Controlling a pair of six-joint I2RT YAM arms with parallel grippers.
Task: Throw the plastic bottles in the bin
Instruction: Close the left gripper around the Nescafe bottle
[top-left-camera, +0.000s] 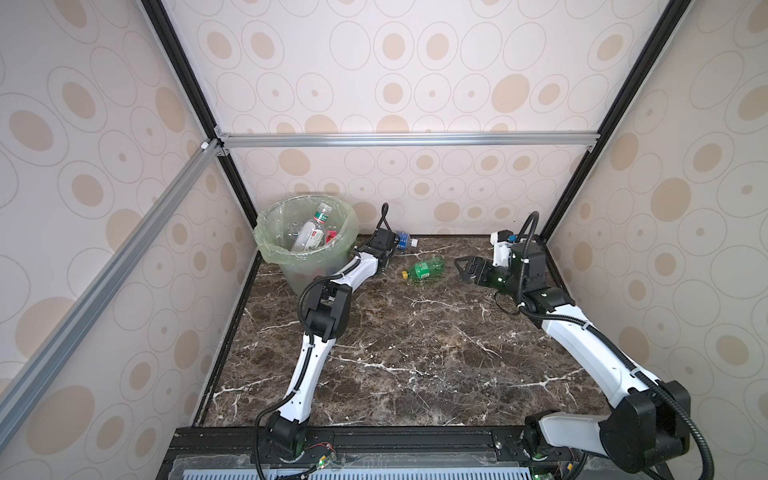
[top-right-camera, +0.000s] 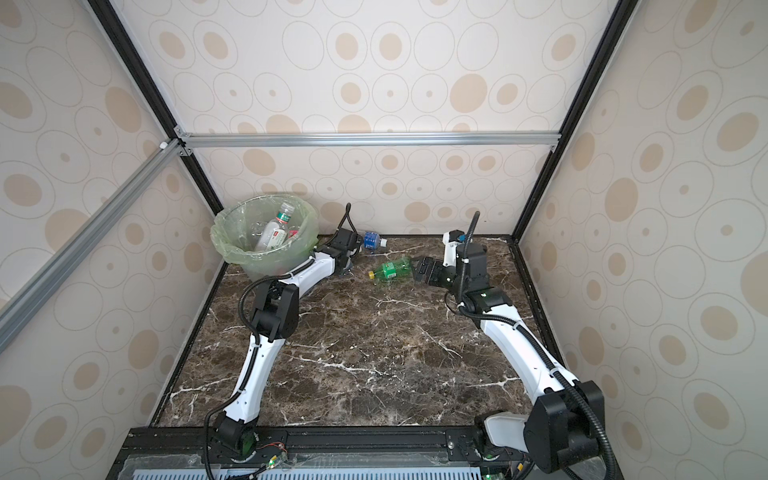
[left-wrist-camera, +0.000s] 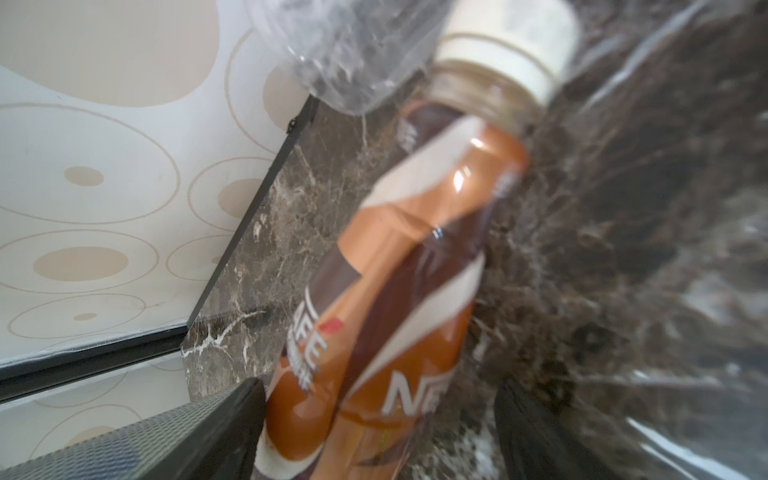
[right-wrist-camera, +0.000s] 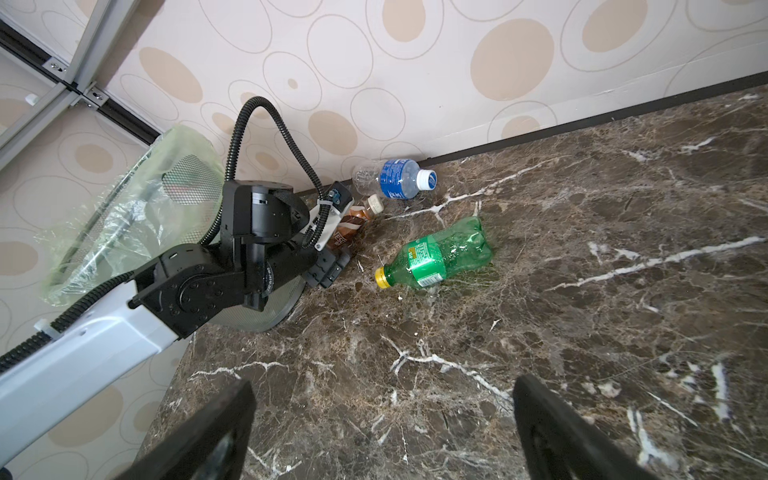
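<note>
I work on a dark brown marble counter (top-left-camera: 415, 353) veined in white. Cream walls (top-left-camera: 415, 62) printed with beige ovals close me in on three sides, braced by a silver bar (top-left-camera: 395, 139) and black posts (top-left-camera: 189, 79).

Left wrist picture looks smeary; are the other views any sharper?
Left wrist view: the brown-labelled bottle is very close and soft, the marble tabletop beside it streaked with blur; right wrist view: sharp, the green bottle crisp; both top views: evenly lit, sharp.
</note>
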